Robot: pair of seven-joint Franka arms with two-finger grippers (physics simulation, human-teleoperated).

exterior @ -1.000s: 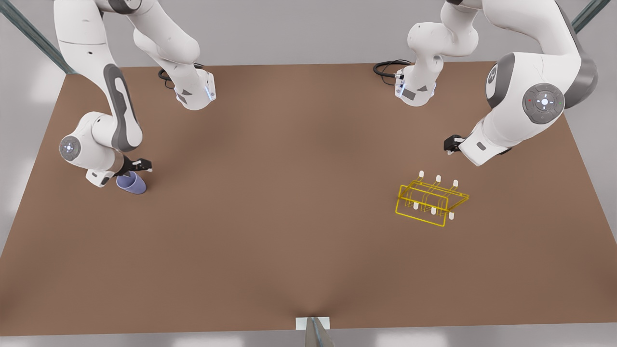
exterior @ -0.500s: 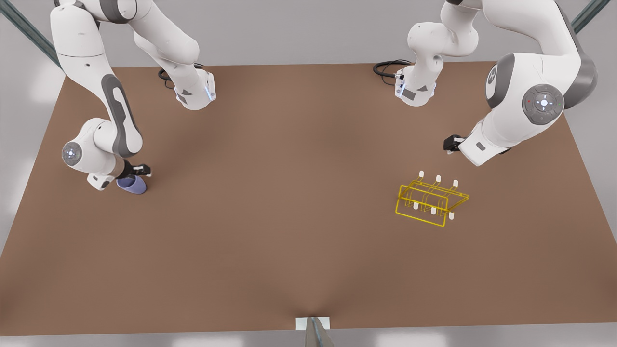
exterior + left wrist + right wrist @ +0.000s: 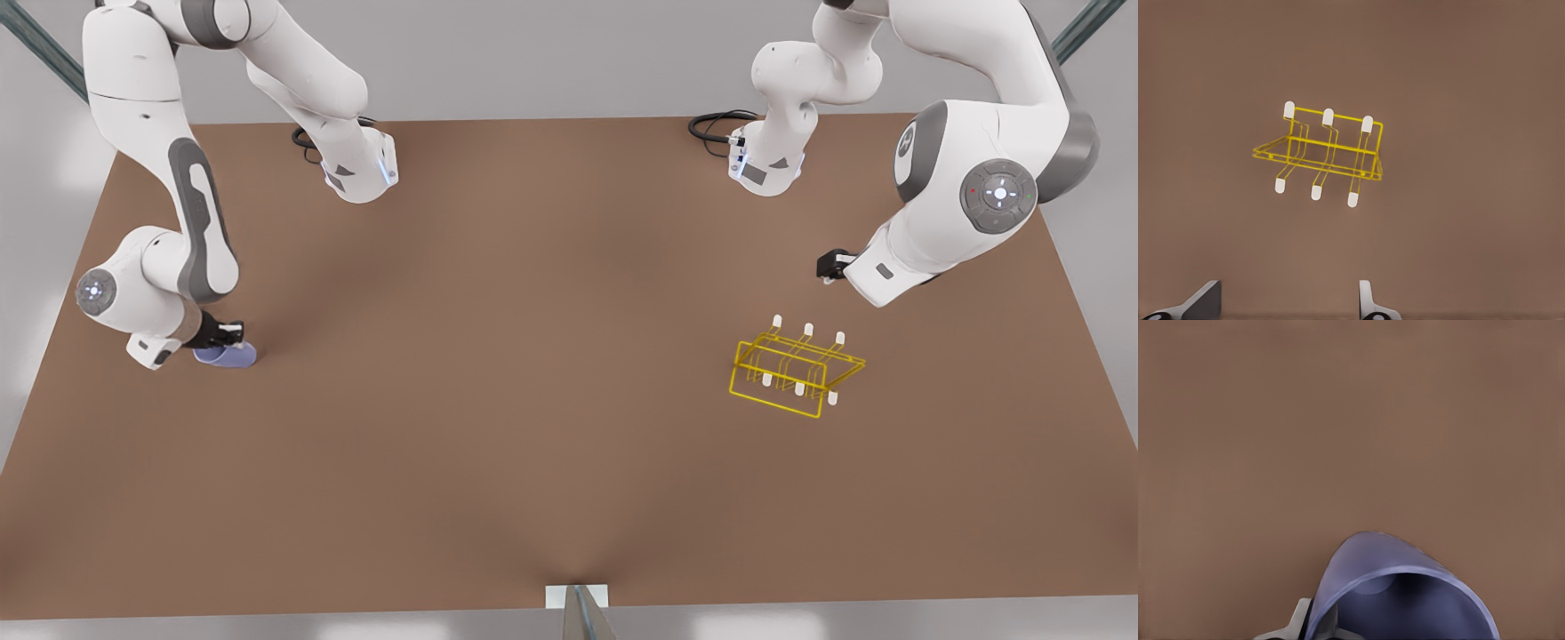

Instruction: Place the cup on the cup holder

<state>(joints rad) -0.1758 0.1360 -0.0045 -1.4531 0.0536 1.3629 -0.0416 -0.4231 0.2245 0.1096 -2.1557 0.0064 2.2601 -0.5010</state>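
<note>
A plain, matte brown table [image 3: 533, 356] is seen, without any pattern. The cup [image 3: 227, 356] is coloured a pale lavender-blue, smooth and unmarked, with a darker, shaded inside seen in the right wrist view [image 3: 1405, 600]. The cup holder [image 3: 796, 369] is made of bright yellow wire, and its prongs are capped with white tips [image 3: 1327, 117]. The arms are rendered white with grey joint panels, and the cables [image 3: 716, 124] at their bases are black.

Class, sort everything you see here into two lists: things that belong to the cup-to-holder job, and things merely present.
Belongs to the job:
cup
cup holder
right gripper, at the cup's rim
left gripper, open, waiting near the holder

Merely present:
brown table
black cables at the arm bases
</note>
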